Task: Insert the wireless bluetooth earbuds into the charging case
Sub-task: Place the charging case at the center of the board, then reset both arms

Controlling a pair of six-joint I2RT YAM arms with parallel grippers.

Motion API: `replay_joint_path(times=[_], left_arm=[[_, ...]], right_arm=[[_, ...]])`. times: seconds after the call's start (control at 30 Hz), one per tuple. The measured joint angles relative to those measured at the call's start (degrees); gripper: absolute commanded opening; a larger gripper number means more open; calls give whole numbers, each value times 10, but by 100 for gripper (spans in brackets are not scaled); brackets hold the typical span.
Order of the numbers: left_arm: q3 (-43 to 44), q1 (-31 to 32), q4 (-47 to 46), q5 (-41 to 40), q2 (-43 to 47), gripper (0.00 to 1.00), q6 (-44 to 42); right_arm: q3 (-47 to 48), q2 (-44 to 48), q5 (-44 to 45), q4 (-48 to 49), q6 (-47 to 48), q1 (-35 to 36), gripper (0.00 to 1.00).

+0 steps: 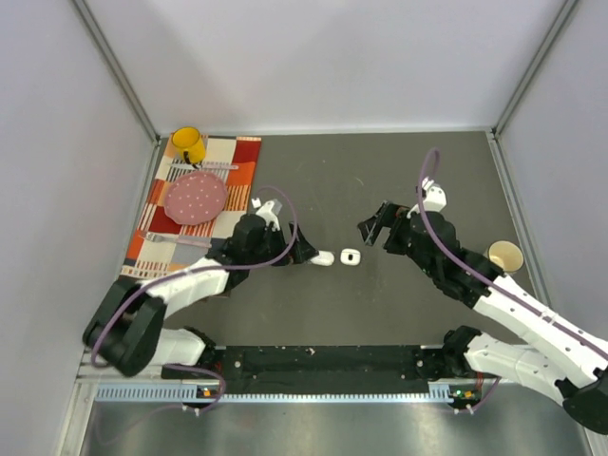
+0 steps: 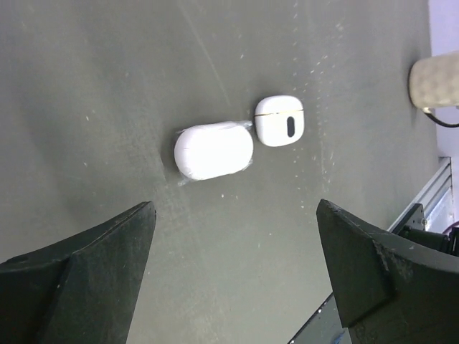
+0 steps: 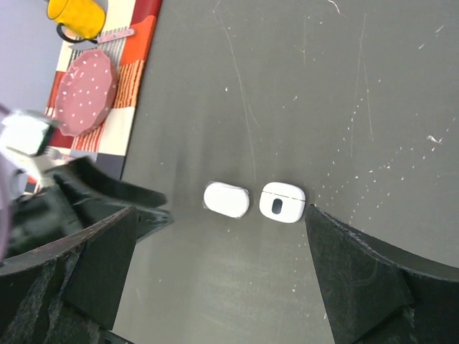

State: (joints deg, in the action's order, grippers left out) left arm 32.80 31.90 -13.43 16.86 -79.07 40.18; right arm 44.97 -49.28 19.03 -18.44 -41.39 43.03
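Two closed white cases lie side by side on the dark table. One is a plain oval case (image 1: pixel 323 257) (image 2: pixel 214 150) (image 3: pixel 226 199). The other is a squarer case with a dark oval mark (image 1: pixel 350 256) (image 2: pixel 280 120) (image 3: pixel 282 202). Either could be the charging case; I cannot tell which. The earbuds are out of view. My left gripper (image 1: pixel 309 253) (image 2: pixel 235 208) is open just left of the plain case, with nothing between its fingers. My right gripper (image 1: pixel 375 228) (image 3: pixel 221 215) is open, up and to the right of the marked case, and empty.
A checked cloth (image 1: pixel 237 161) at the back left carries a yellow mug (image 1: pixel 187 144) (image 3: pixel 75 16) and a pink dotted plate (image 1: pixel 197 197) (image 3: pixel 86 92). A paper cup (image 1: pixel 503 255) (image 2: pixel 437 79) stands by the right wall.
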Motion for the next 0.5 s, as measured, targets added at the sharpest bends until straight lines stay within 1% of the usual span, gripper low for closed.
replay_joint_path(times=[0.23, 0.37, 0.43, 0.5], left_arm=[[-12, 0, 54, -66, 192, 99, -70], [-12, 0, 84, -118, 271, 99, -101], [-12, 0, 101, -132, 298, 99, -111], [-12, 0, 118, -132, 326, 99, -120]], right_arm=[[0, -35, 3, 0, 34, -1, 99], [1, -56, -1, 0, 64, -14, 99], [4, -68, -26, 0, 72, -39, 99], [10, -88, -91, 3, 71, -90, 99]])
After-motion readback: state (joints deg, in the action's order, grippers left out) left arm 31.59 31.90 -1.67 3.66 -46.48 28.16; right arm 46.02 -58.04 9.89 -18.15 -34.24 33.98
